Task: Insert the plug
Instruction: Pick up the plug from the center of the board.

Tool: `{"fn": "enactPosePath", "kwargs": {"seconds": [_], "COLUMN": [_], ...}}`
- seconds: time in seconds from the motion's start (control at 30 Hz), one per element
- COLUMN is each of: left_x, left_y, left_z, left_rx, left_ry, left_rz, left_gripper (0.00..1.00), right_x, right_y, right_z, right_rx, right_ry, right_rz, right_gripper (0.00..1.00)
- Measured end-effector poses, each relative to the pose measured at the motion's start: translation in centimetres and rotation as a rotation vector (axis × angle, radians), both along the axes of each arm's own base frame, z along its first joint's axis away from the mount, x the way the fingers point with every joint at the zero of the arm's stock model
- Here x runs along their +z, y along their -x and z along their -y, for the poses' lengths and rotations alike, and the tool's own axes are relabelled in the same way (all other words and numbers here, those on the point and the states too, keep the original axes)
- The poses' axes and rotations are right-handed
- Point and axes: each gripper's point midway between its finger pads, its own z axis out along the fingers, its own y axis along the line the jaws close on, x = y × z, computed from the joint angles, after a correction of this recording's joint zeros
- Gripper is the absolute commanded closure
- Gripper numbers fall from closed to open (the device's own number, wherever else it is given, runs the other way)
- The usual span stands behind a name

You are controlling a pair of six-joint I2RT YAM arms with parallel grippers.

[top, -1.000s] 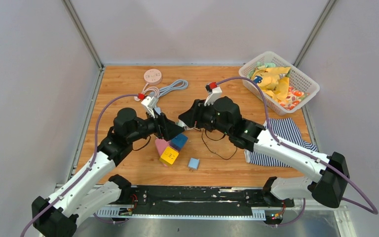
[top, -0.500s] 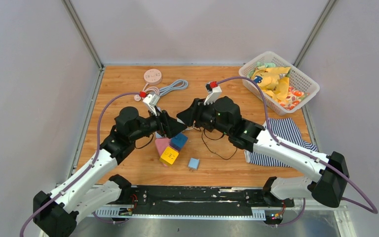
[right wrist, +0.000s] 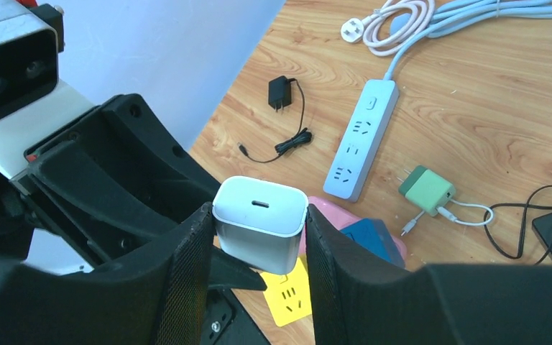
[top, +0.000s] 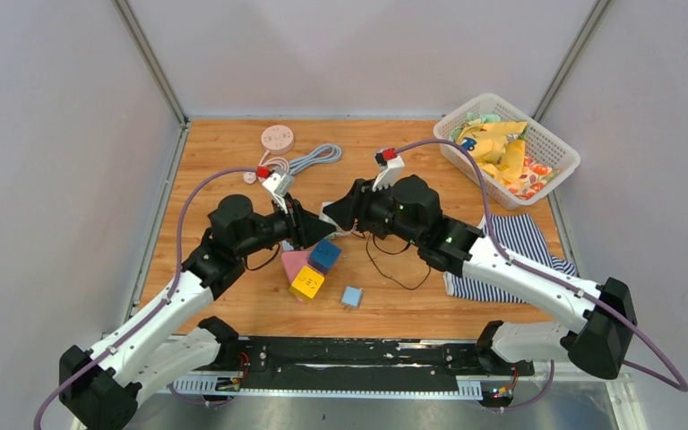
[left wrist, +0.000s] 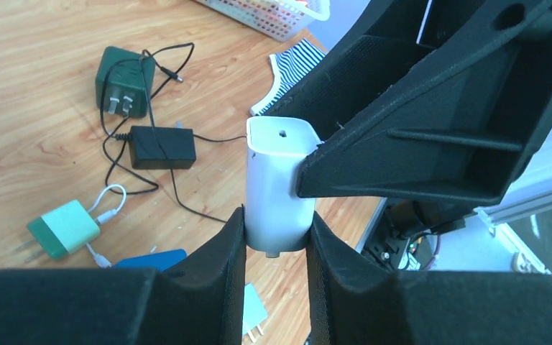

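Plug (left wrist: 279, 180), a white block, hung over the middle of the table (top: 394, 309), clamped at once by the left gripper (left wrist: 277, 233) and the right gripper (right wrist: 259, 241), each pair of fingers narrow and pressed against its sides. Below it, toward the near edge, lay a yellow socket cube (top: 307, 282) and a small blue adapter (top: 351, 296). A striped cloth (top: 520, 235) lay at the right edge. Farther off a white strip (right wrist: 363, 147) lay flat, and a basket (top: 493, 97) stood in the far right corner
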Motion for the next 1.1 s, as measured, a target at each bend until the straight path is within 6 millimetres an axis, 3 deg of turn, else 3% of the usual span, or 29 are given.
{"fn": "enactPosePath", "kwargs": {"seconds": [0.13, 0.2, 0.3, 0.47, 0.63, 0.93, 1.1], "left_x": [0.2, 0.3, 0.3, 0.7, -0.1, -1.3, -1.4], "left_y": [0.3, 0.1, 0.0, 0.3, 0.0, -0.1, -0.2], "left_z": [-0.1, -0.3, -0.4, -0.2, -0.4, -0.1, 0.0], "left_rx": [-0.026, -0.025, -0.033, -0.051, -0.034, -0.033, -0.029], "left_ry": [-0.027, -0.047, -0.08, -0.13, -0.193, -0.271, -0.291], "left_rz": [0.069, 0.109, 0.165, 0.279, 0.346, 0.401, 0.424], "left_gripper": [1.0, 1.0, 1.0, 1.0, 1.0, 1.0, 1.0], "right_x": [0.3, 0.0, 0.1, 2.9, 3.9, 0.4, -1.6], "right_y": [0.8, 1.5, 2.3, 1.9, 2.0, 1.2, 1.0], "right_z": [0.6, 1.0, 1.5, 2.7, 2.3, 1.3, 1.2], "right_rx": [0.056, 0.098, 0.157, 0.188, 0.235, 0.282, 0.299], "right_ry": [0.017, 0.049, 0.099, 0.122, 0.157, 0.305, 0.369], "right_rz": [0.008, -0.004, -0.029, -0.03, -0.054, -0.165, -0.205], "right_gripper": [0.37, 0.33, 0.32, 0.3, 0.3, 0.29, 0.36]}}
